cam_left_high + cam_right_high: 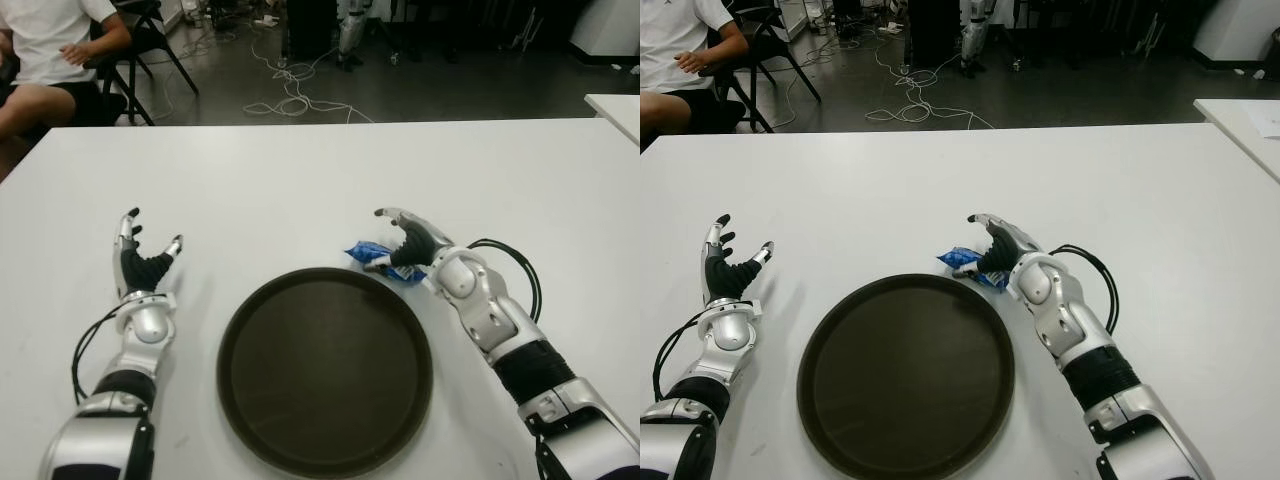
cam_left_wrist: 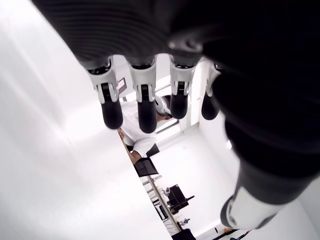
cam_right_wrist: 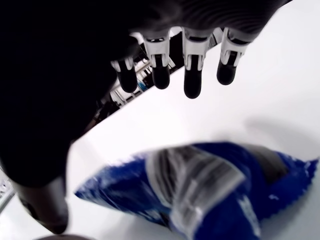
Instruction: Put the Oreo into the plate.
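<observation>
The Oreo is a blue packet (image 1: 366, 252) lying on the white table, just past the far right rim of the round dark plate (image 1: 325, 372). My right hand (image 1: 398, 238) hovers right over the packet's right end, palm down. In the right wrist view its fingers (image 3: 192, 82) are stretched out above the packet (image 3: 210, 187) and its thumb (image 3: 47, 212) stands apart, so nothing is gripped. My left hand (image 1: 146, 250) shows left of the plate, fingers spread upward and holding nothing.
The white table (image 1: 300, 180) stretches wide beyond the plate. A seated person (image 1: 50, 60) is past its far left corner, with chairs and loose cables on the floor behind. Another white table's corner (image 1: 620, 105) shows at far right.
</observation>
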